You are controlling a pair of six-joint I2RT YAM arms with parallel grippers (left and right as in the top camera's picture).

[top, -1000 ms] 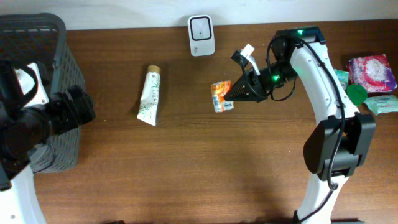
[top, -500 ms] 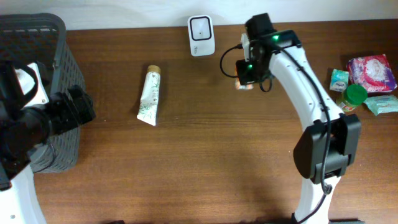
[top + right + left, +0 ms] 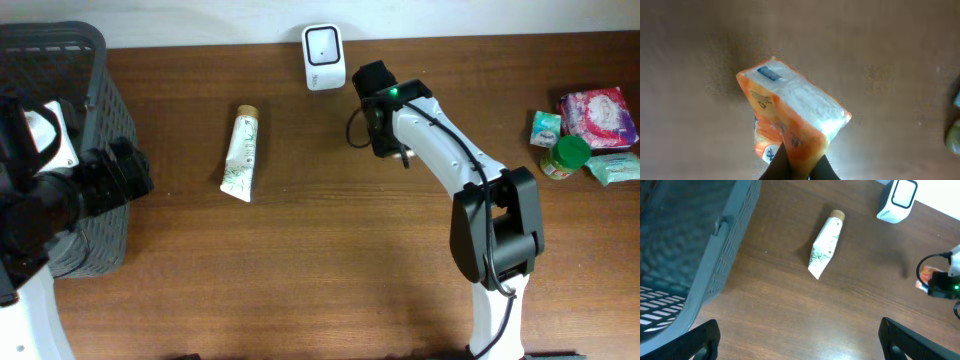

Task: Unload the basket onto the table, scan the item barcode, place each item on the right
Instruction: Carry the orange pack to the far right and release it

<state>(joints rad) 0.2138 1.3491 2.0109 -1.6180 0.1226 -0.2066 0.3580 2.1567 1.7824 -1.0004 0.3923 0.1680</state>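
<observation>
right jaws clamped on orange packet (image 3: pixel 790 120) near white scanner (image 3: pixel 324 57), left jaws spread wide, empty

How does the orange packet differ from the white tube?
The orange packet is pinched in the shut right gripper; the white tube lies untouched on the table. The packet is blocky, orange and white; the tube is long, white with green print and a tan cap. Both are packaged items.

Even, soft light overhead; the right wrist view is blurry, with glare on the orange packet (image 3: pixel 790 120).
</observation>
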